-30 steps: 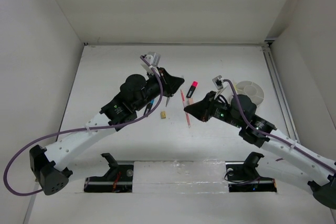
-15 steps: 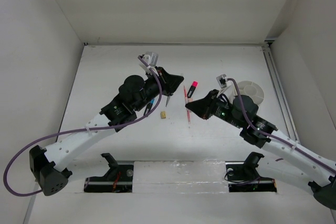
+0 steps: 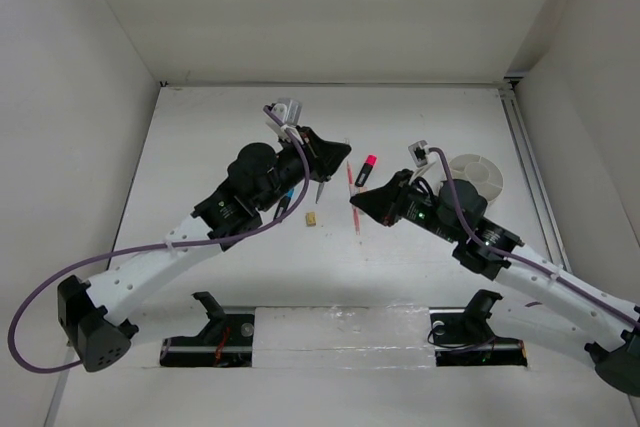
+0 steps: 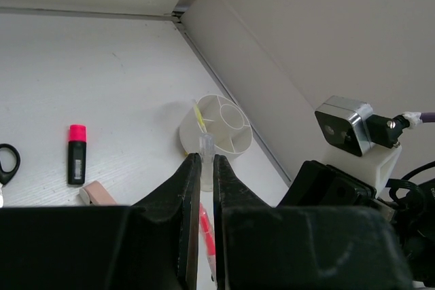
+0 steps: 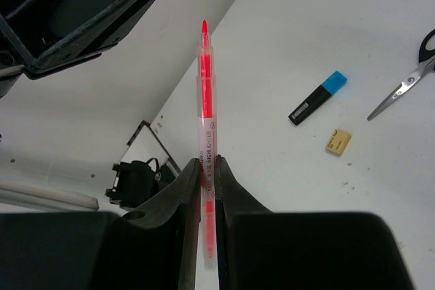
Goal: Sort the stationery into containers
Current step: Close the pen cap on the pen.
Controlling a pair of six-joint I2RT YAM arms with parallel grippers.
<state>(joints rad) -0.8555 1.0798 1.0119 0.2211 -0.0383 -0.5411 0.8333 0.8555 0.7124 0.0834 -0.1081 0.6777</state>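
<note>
From above, the left arm (image 3: pixel 200 232) covers most of the scissors (image 3: pixel 321 188) and the blue-capped marker (image 3: pixel 285 205). In the left wrist view the pink eraser (image 4: pixel 95 193) sits half hidden behind the left gripper (image 4: pixel 204 161), and the lower end of the clear cap (image 4: pixel 206 149) shows between its fingers. The rear of the red pen (image 5: pixel 206 113) shows between the right gripper's fingers, and that view's edge crops the scissors' handles.

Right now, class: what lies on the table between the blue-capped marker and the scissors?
Bare table, as the right wrist view shows, between the blue-capped marker and the scissors. The tan eraser sits beside that stretch, not in it.
</note>
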